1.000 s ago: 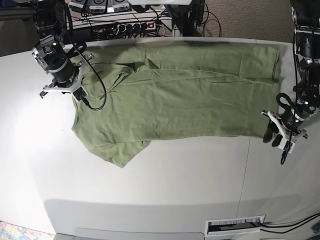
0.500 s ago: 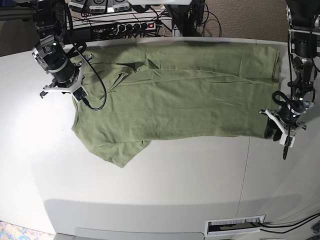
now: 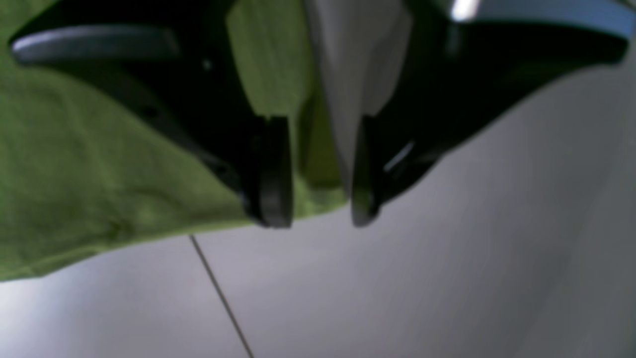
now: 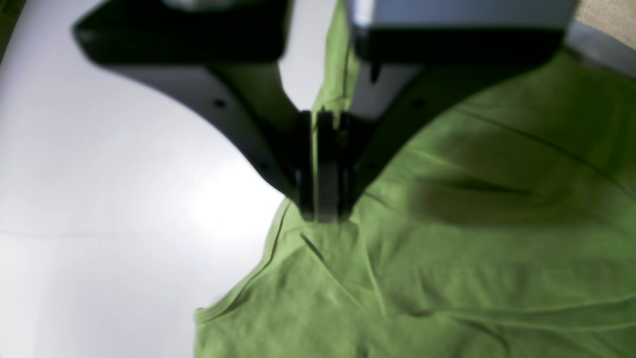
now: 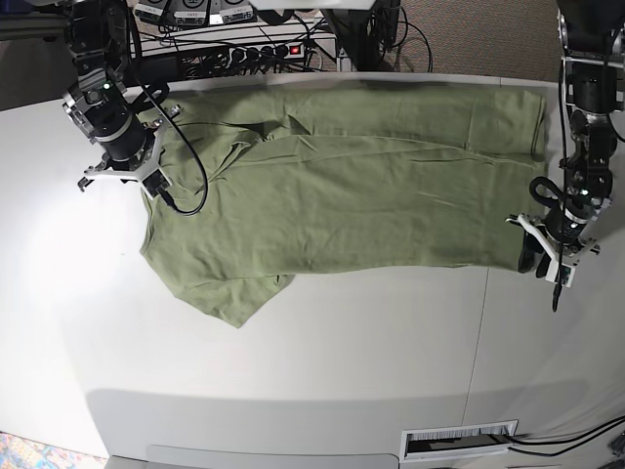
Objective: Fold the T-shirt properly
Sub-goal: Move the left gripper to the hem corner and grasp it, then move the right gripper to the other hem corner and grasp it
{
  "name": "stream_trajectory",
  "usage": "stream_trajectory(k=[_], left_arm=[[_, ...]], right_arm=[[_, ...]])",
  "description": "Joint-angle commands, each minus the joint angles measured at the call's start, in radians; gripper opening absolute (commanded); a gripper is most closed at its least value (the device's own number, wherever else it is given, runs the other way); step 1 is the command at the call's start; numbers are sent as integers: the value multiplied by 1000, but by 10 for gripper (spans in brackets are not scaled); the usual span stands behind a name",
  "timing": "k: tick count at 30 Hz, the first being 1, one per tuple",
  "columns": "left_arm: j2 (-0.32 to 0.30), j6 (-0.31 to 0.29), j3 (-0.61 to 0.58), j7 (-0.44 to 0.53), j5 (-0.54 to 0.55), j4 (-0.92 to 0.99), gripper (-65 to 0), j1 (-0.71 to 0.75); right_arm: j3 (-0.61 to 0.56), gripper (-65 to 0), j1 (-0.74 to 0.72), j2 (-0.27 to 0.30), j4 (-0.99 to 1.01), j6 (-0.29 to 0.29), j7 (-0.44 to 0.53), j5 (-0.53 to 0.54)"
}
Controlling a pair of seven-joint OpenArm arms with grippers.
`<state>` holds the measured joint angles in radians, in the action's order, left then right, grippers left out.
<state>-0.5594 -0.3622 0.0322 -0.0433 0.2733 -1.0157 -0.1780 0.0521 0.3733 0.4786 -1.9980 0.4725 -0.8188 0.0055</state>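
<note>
The olive-green T-shirt (image 5: 342,195) lies spread and wrinkled across the white table (image 5: 293,371), with one sleeve sticking out toward the front left. At the shirt's left end, my right gripper (image 5: 154,181) is shut on a pinched fold; the right wrist view shows its fingers (image 4: 323,199) pressed together with T-shirt (image 4: 472,248) cloth rising between them. My left gripper (image 5: 542,266) stands at the shirt's front right corner. In the blurred left wrist view its fingers (image 3: 271,169) are apart, and the corner of the T-shirt (image 3: 99,149) lies in the gap of the left gripper (image 3: 318,199).
A power strip with cables (image 5: 264,49) runs along the table's back edge. A thin seam (image 5: 479,332) crosses the tabletop at the right. A slotted vent (image 5: 459,442) sits at the front edge. A black cable (image 5: 190,195) from the right arm hangs over the shirt.
My left arm has moved slightly toward the back, closer in on the shirt's right corner. The right arm and the shirt have not moved.
</note>
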Motion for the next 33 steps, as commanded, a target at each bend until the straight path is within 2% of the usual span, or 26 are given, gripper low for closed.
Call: stream_trajectory(k=[1, 10, 11, 15, 17, 19, 22, 23, 25, 31, 33], left_arm=[[-19, 8, 10, 26, 10, -5, -428, -22], [-8, 6, 10, 119, 6, 105, -428, -22], [-4, -6, 10, 119, 6, 105, -428, -21], [11, -126, 10, 119, 6, 105, -428, -23], [16, -163, 10, 119, 6, 105, -435, -24], [14, -190, 10, 119, 6, 105, -487, -24], [7, -190, 10, 120, 7, 99, -631, -24], [5, -190, 10, 120, 7, 94, -650, -24], [-2, -192, 10, 121, 8, 79, -650, -24], [-42, -261, 10, 120, 11, 14, -650, -24], [-51, -277, 10, 119, 11, 2, -650, -24]], right_arm=[[9, -628, -8, 12, -18, -5, 11, 3], [9, -628, -8, 12, -18, -5, 7, 17], [9, -628, -8, 12, -18, -5, 8, 18], [9, -628, -8, 12, -18, -5, 8, 21], [9, -628, -8, 12, -18, -5, 8, 21], [9, -628, -8, 12, -18, -5, 7, 21], [9, -628, -8, 12, -18, -5, 13, 21], [9, -628, -11, 12, -18, -5, 15, 21], [9, -628, -18, 12, -18, -5, 20, 20], [9, -628, -77, 11, -18, -6, 26, -17], [9, -628, -92, 9, -16, -43, 27, -31]])
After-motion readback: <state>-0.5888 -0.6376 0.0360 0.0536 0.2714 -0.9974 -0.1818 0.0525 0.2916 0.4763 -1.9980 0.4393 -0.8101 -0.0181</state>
